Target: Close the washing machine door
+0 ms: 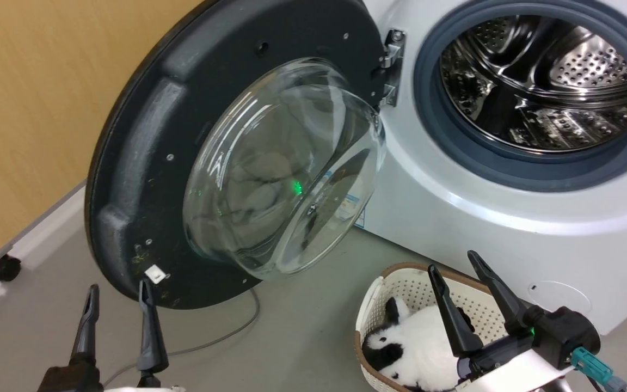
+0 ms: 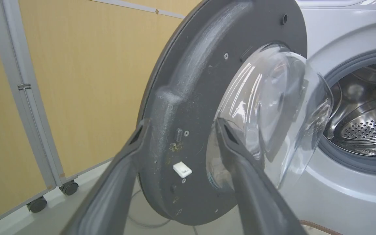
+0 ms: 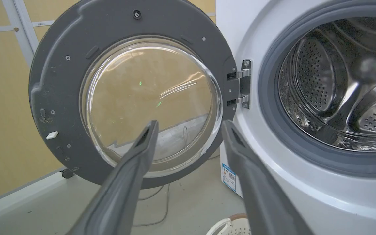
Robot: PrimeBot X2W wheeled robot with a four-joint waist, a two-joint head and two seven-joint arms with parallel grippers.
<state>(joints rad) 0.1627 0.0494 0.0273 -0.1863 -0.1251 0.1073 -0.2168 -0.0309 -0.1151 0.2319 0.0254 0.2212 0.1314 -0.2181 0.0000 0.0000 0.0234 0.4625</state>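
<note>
The washing machine door (image 1: 145,136) is seen swung wide open on its metal hinge (image 1: 392,60) at the left of the white washing machine (image 1: 455,218), with its clear glass bowl (image 1: 281,174) bulging out from the black rim. The perforated steel drum (image 1: 542,81) and the grey rubber gasket (image 1: 433,109) around it are exposed.

The left gripper (image 1: 119,284) is held low at the door's bottom rim, jaws spread wide and nothing gripped. In the left wrist view the dark rim and a small white tab (image 2: 182,169) are framed between the two fingers, though whether either finger touches the door cannot be told.

The right gripper (image 1: 451,260) is poised above a cream laundry basket (image 1: 365,310), which stands on the grey floor (image 1: 302,326) just in front of the machine. Its jaws are likewise parted and empty. A black-and-white plush toy (image 1: 417,343) is seen lying in the basket.

A thin grey cable (image 1: 204,345) is trailed across the floor beneath the door, and a yellow panel (image 1: 19,109) on castors (image 1: 3,268) is set behind it.
</note>
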